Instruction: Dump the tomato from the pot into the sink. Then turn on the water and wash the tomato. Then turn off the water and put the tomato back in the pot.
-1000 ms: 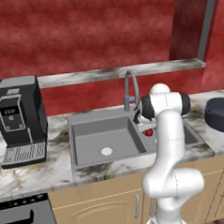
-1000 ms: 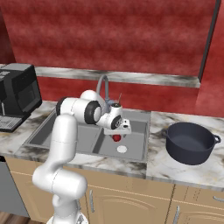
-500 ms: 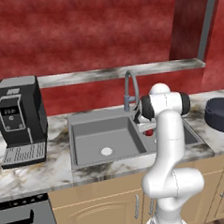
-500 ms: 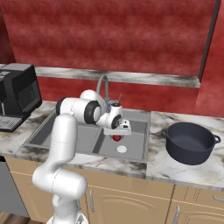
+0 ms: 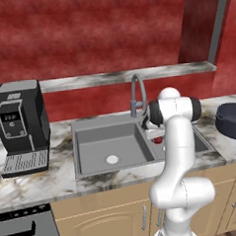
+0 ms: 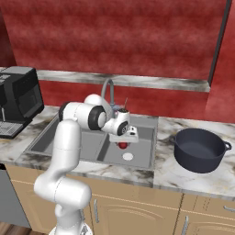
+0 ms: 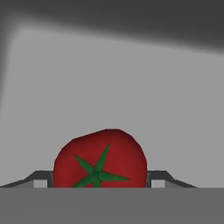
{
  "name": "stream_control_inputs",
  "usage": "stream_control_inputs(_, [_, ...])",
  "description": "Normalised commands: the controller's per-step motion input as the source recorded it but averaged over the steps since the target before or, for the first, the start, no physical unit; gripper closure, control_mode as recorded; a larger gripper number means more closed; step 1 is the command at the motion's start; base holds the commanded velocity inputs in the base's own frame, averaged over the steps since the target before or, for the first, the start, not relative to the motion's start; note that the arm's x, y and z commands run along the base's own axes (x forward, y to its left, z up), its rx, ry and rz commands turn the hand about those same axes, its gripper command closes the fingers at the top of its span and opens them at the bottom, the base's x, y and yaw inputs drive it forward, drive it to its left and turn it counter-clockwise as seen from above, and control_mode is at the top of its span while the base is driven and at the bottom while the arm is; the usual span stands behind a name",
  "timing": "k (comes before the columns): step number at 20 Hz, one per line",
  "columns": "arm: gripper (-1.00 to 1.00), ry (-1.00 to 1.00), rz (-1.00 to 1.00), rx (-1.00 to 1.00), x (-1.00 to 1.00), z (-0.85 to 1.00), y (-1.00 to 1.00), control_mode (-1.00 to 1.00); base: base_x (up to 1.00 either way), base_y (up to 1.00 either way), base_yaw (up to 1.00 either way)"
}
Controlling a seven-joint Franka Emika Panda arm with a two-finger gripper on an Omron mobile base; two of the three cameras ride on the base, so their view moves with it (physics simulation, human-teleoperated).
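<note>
Now glossy round tomato (image 7: pixel 99 159) pinched between gripper (image 7: pixel 99 180) jaws, over smooth grey sink (image 6: pixel 143 158).

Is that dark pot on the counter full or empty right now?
Empty: the pot shows only its bare dark inside, while the tomato sits at the tool over the sink.
</note>
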Motion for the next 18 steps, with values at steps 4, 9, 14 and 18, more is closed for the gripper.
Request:
stream_control_inputs(4, [1.00,0.02,0.00,0.06,-0.04,0.04,-0.20,-1.00,0.00,0.00,0.00])
stream_control_inputs(9, [1.00,0.02,0.00,0.00,-0.06,0.20,-0.14,-1.00,0.00,0.00,0.00])
stream_control_inputs(14, [1.00,0.00,0.00,0.00,-0.17,0.46,-0.05,-1.00,0.00,0.00,0.00])
stream_control_inputs(18, [1.00,0.00,0.00,0.00,-0.29,0.56,0.00,-1.00,0.00,0.00,0.00])
